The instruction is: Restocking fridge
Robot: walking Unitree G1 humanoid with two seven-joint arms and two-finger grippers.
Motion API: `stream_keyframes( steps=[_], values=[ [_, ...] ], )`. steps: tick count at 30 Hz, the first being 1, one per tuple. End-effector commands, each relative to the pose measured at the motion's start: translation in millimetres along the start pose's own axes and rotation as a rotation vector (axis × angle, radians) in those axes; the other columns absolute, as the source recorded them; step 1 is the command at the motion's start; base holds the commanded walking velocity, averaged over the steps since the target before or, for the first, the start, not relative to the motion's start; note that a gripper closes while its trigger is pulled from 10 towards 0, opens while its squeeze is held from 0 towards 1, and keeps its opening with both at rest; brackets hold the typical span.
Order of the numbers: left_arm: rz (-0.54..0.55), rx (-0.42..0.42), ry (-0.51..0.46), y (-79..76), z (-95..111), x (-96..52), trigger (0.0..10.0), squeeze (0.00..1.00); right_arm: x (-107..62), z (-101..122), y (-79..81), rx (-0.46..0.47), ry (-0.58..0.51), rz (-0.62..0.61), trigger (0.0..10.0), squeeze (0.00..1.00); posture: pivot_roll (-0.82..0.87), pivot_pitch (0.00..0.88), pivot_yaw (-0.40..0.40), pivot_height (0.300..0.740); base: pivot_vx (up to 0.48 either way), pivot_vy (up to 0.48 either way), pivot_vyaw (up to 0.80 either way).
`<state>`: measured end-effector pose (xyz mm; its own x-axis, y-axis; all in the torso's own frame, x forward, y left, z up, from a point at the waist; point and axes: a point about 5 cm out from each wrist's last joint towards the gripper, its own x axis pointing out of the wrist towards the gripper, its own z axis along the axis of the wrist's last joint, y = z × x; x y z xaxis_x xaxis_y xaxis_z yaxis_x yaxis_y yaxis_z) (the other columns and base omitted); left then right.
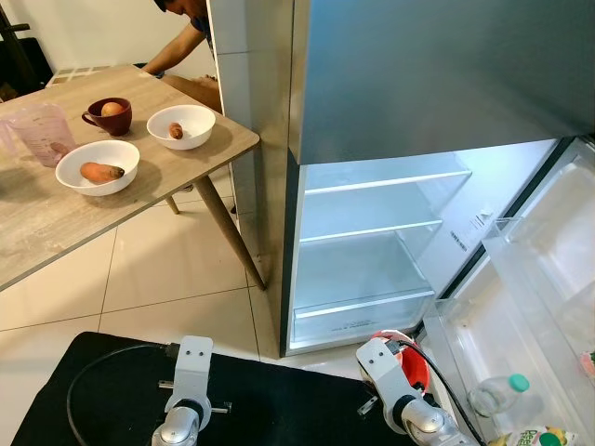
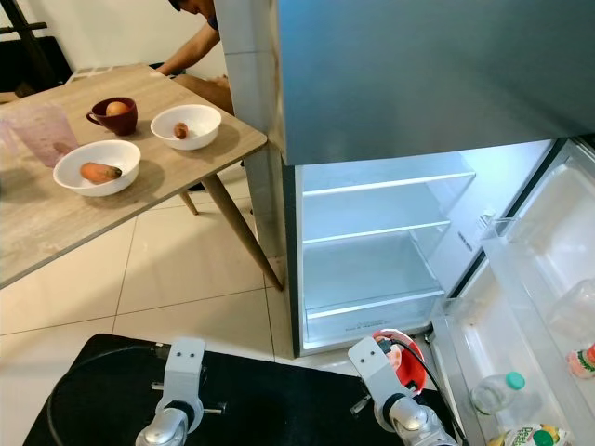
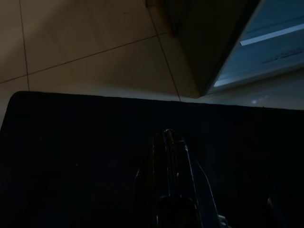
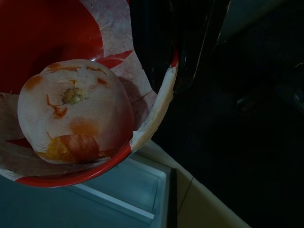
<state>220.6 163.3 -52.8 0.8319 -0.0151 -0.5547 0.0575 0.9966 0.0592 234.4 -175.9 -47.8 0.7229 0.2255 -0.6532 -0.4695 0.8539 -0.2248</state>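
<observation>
The fridge [image 1: 372, 232] stands open ahead, its lit glass shelves [image 1: 367, 228] bare. Low in front of it, my right gripper [image 4: 166, 61] is shut on the rim of a red bowl [image 1: 415, 365] with a white pattern. In the bowl [image 4: 57, 33] lies a round pale orange fruit [image 4: 76, 109]. My left gripper [image 3: 169, 145] hangs shut over a black mat [image 3: 71, 156], with nothing in it. On the wooden table [image 1: 56, 214] at the left stand two white bowls [image 1: 97, 167] [image 1: 181, 125] with orange vegetables and a dark red mug [image 1: 108, 115] with a fruit.
The open fridge door [image 1: 530, 279] at the right carries a clear green-capped bottle [image 1: 497, 393] and other bottles. A pink jug [image 1: 37, 132] stands on the table. A person [image 1: 181, 37] bends behind the table. Tiled floor [image 1: 177, 269] lies between table and fridge.
</observation>
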Motion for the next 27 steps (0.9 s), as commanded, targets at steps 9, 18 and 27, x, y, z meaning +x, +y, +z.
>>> stream_keyframes(
  steps=[9, 18, 27],
  values=[
    [0.017, -0.010, 0.011, 2.7, -2.8, -1.1, 10.0, 0.00, -1.0, -1.6, -1.5, 0.014, -0.001, -0.017, 10.0, 0.00, -0.13, 0.082, -0.018, 0.700, 0.000, -0.373, 0.00],
    [0.033, -0.036, 0.015, 2.7, -3.8, -1.4, 10.0, 0.00, -1.8, -2.7, -3.7, 0.006, 0.004, -0.018, 10.0, 0.00, -0.13, 0.080, -0.022, 0.700, 0.000, -0.267, 0.00],
    [0.033, -0.040, 0.010, 2.4, -3.5, -1.5, 10.0, 0.00, -1.8, -2.7, -4.1, 0.004, 0.004, -0.019, 10.0, 0.00, -0.13, 0.083, -0.024, 0.700, 0.000, 0.000, 0.00]
  ],
)
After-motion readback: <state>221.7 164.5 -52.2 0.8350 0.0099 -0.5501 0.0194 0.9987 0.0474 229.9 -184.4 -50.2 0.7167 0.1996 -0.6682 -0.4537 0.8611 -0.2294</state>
